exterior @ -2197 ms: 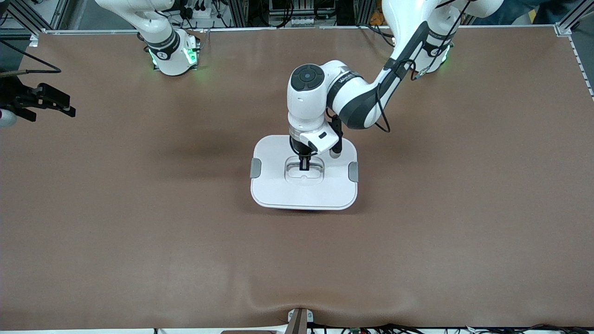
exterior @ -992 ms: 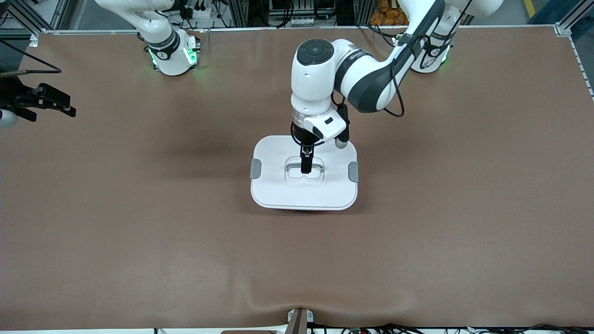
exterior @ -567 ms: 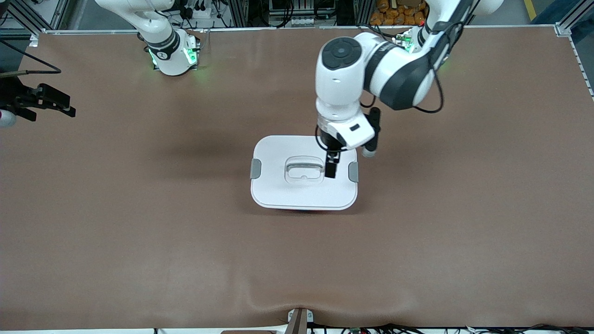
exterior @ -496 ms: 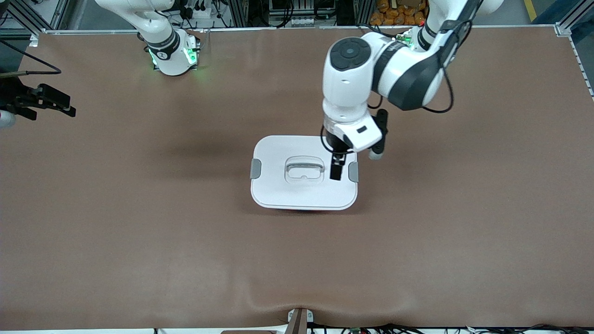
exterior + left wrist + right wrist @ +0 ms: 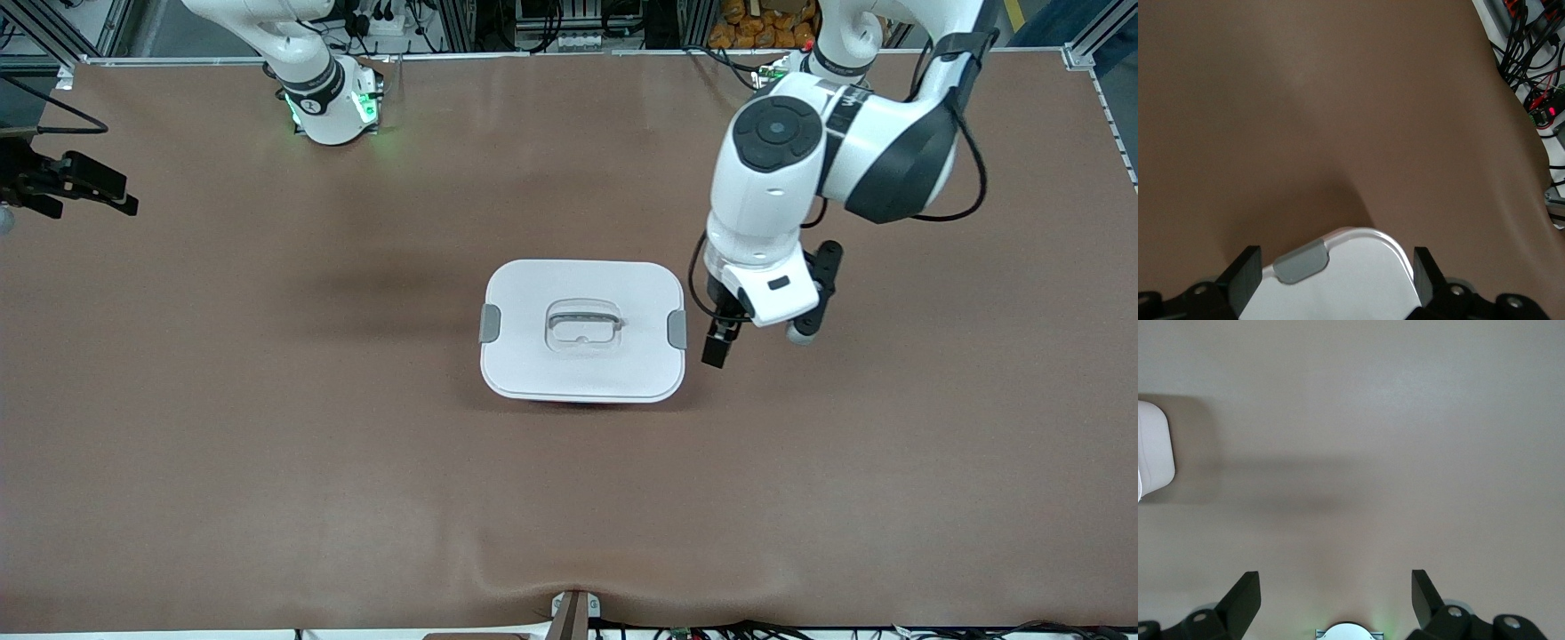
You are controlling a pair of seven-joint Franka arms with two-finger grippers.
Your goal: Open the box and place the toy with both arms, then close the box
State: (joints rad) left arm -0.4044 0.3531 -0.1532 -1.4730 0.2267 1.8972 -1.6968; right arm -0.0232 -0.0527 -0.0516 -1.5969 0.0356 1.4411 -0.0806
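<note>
Since the earlier frames, the left gripper (image 5: 717, 348) has lifted out of the lid's recessed handle (image 5: 582, 322) and swung off toward the left arm's end of the tabletop (image 5: 267, 444); it now hangs over bare surface just beside the box (image 5: 582, 364), next to one grey clip (image 5: 677, 329). Its fingers (image 5: 1245, 275) stand wide apart with nothing between them. The right gripper (image 5: 76, 182) waits at the right arm's end of the tabletop, over bare surface, fingers (image 5: 1245, 593) likewise spread wide and empty.

Counted: one box, closed under its white lid (image 5: 582, 378); two grey clips, the second (image 5: 489, 323) on the side toward the right arm; one handle; two white arms. The toy is nowhere in sight.

The box sits mid-tabletop, well apart from both arm bases. A brown mat covers the whole tabletop, slightly rippled at its near edge. Along the top of the front view run aluminium frame posts and tangled cables.
</note>
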